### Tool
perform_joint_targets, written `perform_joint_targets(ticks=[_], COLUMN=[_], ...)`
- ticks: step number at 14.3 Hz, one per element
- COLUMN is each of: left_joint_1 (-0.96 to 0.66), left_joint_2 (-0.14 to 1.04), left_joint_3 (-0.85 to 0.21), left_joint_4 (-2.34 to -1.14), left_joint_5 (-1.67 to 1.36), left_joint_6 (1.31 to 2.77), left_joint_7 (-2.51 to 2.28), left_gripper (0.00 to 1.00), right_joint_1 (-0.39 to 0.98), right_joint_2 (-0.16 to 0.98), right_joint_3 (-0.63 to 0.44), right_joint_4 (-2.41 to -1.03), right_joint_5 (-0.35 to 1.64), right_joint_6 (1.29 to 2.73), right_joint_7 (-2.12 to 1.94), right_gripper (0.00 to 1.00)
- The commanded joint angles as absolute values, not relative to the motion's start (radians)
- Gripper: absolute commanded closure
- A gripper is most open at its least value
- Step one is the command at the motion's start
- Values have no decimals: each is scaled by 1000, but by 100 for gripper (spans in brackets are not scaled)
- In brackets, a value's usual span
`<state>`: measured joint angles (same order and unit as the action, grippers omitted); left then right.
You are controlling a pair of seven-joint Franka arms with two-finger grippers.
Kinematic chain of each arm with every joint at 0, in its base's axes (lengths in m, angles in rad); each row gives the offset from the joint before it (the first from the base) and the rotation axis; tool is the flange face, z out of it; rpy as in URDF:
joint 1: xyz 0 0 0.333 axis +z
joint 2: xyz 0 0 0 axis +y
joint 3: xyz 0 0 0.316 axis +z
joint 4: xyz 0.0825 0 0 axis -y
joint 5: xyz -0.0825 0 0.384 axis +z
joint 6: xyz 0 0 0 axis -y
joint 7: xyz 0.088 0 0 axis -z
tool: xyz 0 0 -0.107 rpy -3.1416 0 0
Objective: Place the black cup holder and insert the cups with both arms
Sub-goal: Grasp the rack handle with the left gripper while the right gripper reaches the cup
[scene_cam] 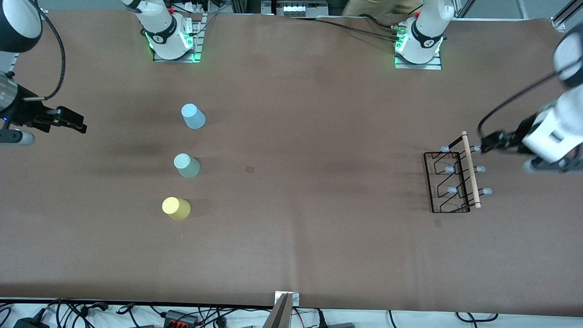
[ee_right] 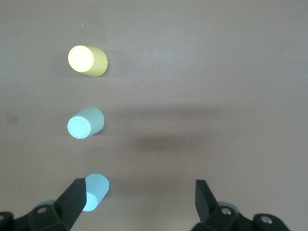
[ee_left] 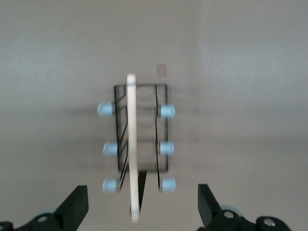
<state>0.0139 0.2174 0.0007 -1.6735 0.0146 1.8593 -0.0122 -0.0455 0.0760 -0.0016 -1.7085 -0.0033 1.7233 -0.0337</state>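
The black cup holder [scene_cam: 448, 182] stands at the left arm's end of the table, its wooden rod [scene_cam: 470, 169] across the top. My left gripper [scene_cam: 486, 143] hangs open beside the rod's end that is farther from the front camera. In the left wrist view the holder [ee_left: 163, 91] lies ahead of the open left gripper [ee_left: 143, 207], with the rod's tip between the jaws. Three cups stand in a row toward the right arm's end: light blue cup [scene_cam: 193, 116], mint green cup [scene_cam: 186, 165], yellow cup [scene_cam: 176, 208]. My right gripper [scene_cam: 76, 123] is open and apart from them. The right wrist view shows the yellow cup [ee_right: 87, 61], mint cup [ee_right: 85, 123] and blue cup [ee_right: 96, 191], with the right gripper [ee_right: 139, 204] holding nothing.
Two small square marks sit on the brown tabletop, one mid-table [scene_cam: 249, 169] and one just in front of the holder [scene_cam: 437, 222]. A metal clamp [scene_cam: 286, 306] and cables line the table's front edge. Both arm bases [scene_cam: 173, 41] [scene_cam: 419, 45] stand at the back edge.
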Motion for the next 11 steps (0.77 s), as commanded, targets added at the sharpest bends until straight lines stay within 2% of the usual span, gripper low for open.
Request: perform_joint_targets(ticks=[1, 3, 8, 10, 11], left_joint_1=[24, 26, 40, 40, 40], left_joint_2=[250, 252, 253, 249, 245], left_joint_3=[3, 5, 3, 3, 3], left_joint_4=[-1781, -1876, -1930, -1953, -1957], left_joint_5=[32, 34, 44, 44, 44], left_joint_6=[2043, 2175, 2221, 2223, 2215], left_joint_7=[3, 5, 0, -11, -14], left_gripper=[0, 0, 2, 15, 25], right_joint_1=[-37, -12, 142, 176, 202], right_joint_2=[127, 159, 287, 363, 383], right_joint_3=[-2, -2, -3, -2, -2], right_joint_4=[-1697, -1697, -1700, -1704, -1706], right_joint_5=[-8, -2, -5, -2, 0], right_joint_6=[1732, 1732, 1813, 1868, 1887], right_joint_7=[-28, -28, 71, 164, 173], right_gripper=[0, 0, 0, 0, 0])
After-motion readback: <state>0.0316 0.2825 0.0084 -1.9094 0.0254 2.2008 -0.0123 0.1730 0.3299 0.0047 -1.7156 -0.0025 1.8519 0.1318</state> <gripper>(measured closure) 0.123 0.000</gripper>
